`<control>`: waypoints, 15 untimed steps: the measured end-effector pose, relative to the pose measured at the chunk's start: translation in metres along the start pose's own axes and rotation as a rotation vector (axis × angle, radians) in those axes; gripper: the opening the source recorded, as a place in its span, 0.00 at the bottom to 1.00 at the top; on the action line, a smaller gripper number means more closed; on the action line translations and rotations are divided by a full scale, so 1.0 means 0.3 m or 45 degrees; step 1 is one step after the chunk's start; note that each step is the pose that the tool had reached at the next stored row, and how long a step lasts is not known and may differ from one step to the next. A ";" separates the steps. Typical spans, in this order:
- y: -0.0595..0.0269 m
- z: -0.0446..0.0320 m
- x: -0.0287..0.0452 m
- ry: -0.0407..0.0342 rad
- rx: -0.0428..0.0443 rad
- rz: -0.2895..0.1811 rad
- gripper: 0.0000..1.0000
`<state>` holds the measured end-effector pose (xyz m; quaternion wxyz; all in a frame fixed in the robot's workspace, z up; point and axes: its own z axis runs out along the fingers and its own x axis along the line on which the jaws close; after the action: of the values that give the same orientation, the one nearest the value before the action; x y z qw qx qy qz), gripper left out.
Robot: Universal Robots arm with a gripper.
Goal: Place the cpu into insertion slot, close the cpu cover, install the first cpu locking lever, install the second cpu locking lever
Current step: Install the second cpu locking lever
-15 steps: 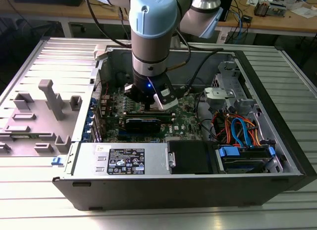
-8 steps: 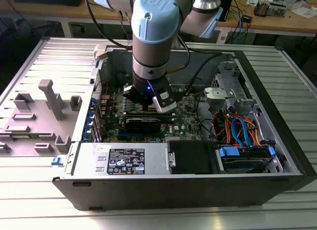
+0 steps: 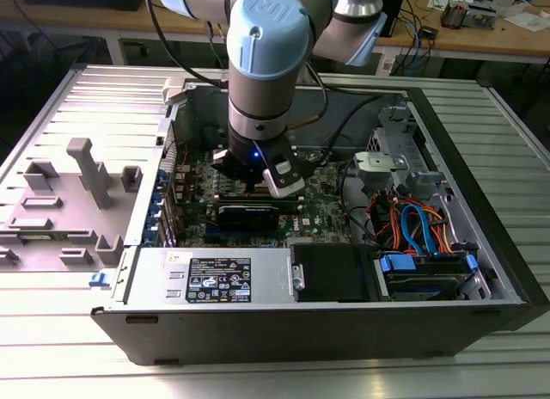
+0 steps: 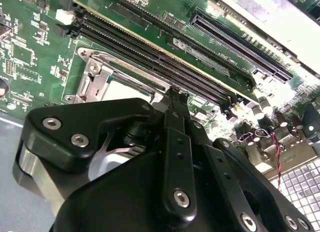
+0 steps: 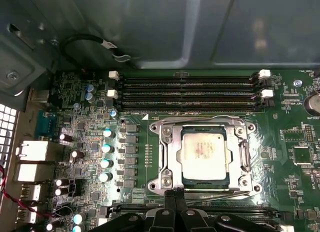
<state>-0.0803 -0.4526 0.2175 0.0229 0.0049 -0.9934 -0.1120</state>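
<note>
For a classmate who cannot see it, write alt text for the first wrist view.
The cpu sits in the insertion slot with the cpu cover closed around it. The black end effector is at the socket's edge, and memory slots lie beyond.

Exterior view: set high and off the arm, looking down at an angle into the open black computer case (image 3: pixel 481 244); whole case in frame. First wrist view: close, looking nearly straight down on the green circuit board (image 5: pixel 100 142). Second wrist view: closer, oblique across the same board (image 4: pixel 30 47). Both wrist views share the silver-rimmed square socket (image 5: pixel 204 156) (image 4: pixel 107 79).
</note>
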 end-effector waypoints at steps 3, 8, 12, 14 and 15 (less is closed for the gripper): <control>-0.001 0.004 0.008 0.0000 0.000 0.000 0.11; -0.002 0.010 0.016 0.0000 -0.001 0.000 0.11; -0.005 0.034 0.032 -0.0001 -0.017 -0.001 0.11; -0.007 0.043 0.040 -0.0001 -0.021 -0.001 0.11; -0.007 0.044 0.040 0.0001 -0.022 -0.001 0.11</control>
<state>-0.0930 -0.4518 0.2048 0.0229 0.0052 -0.9924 -0.1205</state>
